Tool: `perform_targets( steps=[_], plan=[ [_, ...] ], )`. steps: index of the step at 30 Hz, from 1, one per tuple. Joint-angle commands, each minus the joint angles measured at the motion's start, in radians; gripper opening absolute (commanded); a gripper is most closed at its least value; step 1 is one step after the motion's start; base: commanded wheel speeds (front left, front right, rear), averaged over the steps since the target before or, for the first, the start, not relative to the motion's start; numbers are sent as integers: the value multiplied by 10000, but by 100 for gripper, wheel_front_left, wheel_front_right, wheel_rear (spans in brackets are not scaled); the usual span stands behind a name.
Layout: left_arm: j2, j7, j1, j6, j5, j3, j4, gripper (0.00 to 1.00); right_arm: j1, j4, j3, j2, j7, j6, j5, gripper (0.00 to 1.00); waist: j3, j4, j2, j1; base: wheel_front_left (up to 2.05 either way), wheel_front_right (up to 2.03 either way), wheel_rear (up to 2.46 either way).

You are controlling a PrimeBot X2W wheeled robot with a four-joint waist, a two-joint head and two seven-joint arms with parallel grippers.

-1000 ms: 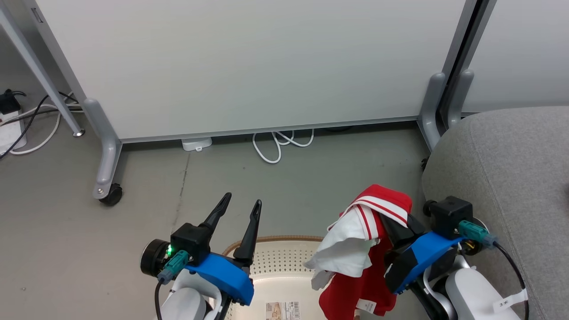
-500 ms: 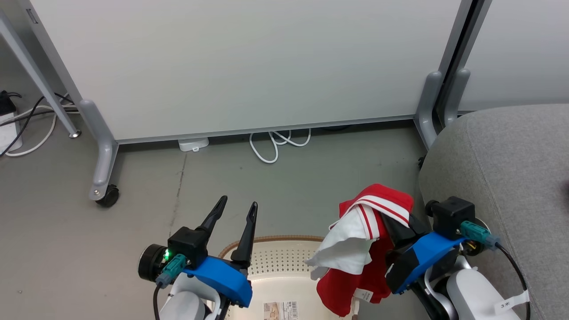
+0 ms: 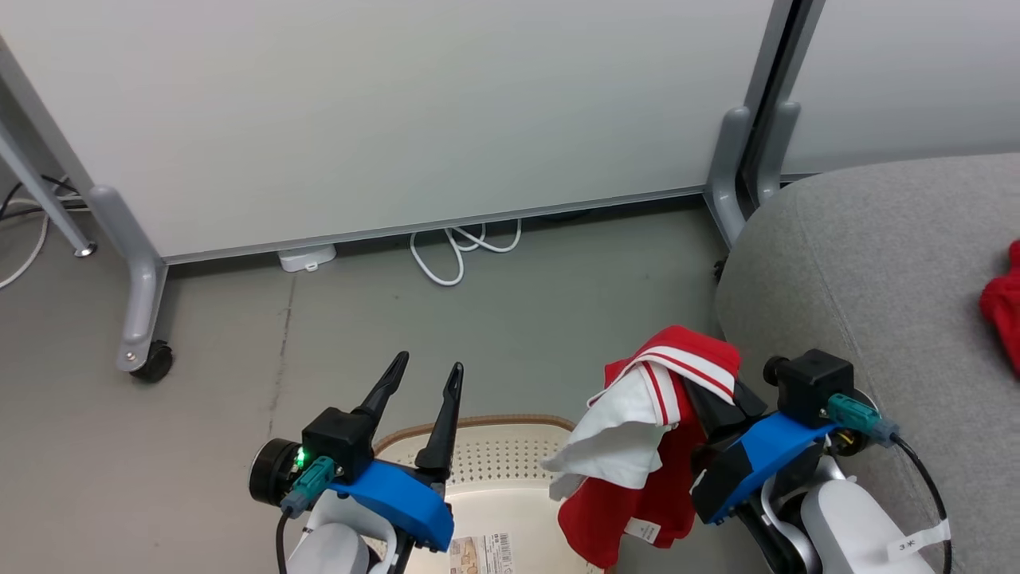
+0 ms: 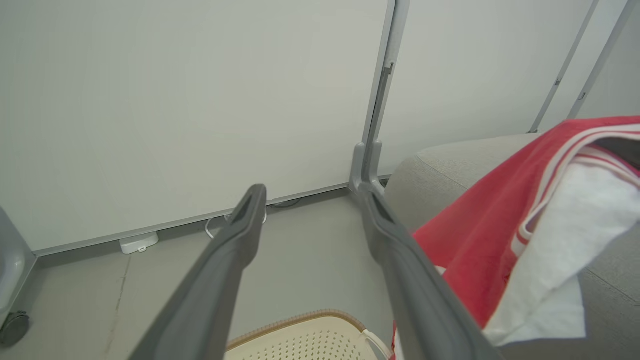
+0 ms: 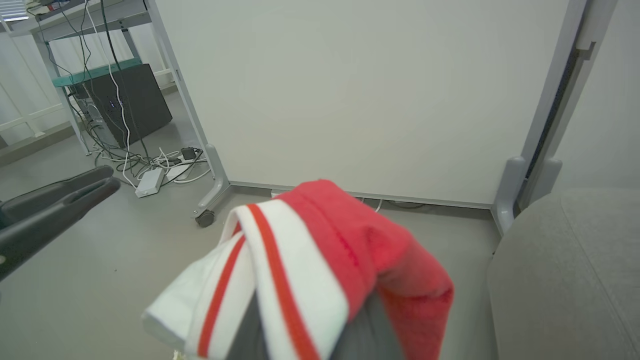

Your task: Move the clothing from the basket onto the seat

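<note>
The right hand [image 3: 712,403] pinches the red garment [image 3: 637,454], held up above the basket [image 3: 494,470] at six o'clock, presumably to swing onto the seat [image 3: 861,279] at three; the left hand [image 3: 426,371] hangs spread, empty.

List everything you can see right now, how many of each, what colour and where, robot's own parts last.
grey woven-fabric seat cushion: one, grey, at the right.
oval cream perforated plastic basket: one, cream with brown rim, between the arms.
red garment with white lining and red-white striped trim: one, red and white, held up over the basket's right side.
bright red garment: one, red, lying on the seat cushion, far right.
white partition panels: two, white with grey feet, behind.
white looped cable: one, white, on the floor under a panel.
left gripper: one, blue with dark fingers, open, lower left.
right gripper: one, blue, fingers shut on the striped garment, lower right.
</note>
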Motion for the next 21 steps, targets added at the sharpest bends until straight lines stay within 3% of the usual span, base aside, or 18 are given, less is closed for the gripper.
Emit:
perform_targets(
  steps=[1,21],
  plan=[
    [28,-27,5,-19,26,22,-44,100,-93,-35,-29,20,-75,1,-18,0,126,-334,0,0,0,0,0],
    [113,-27,-315,-21,156,-37,-120,100,-204,91,-182,129,-284,3,1,0,460,-2902,0,0,0,0,0]
  ],
)
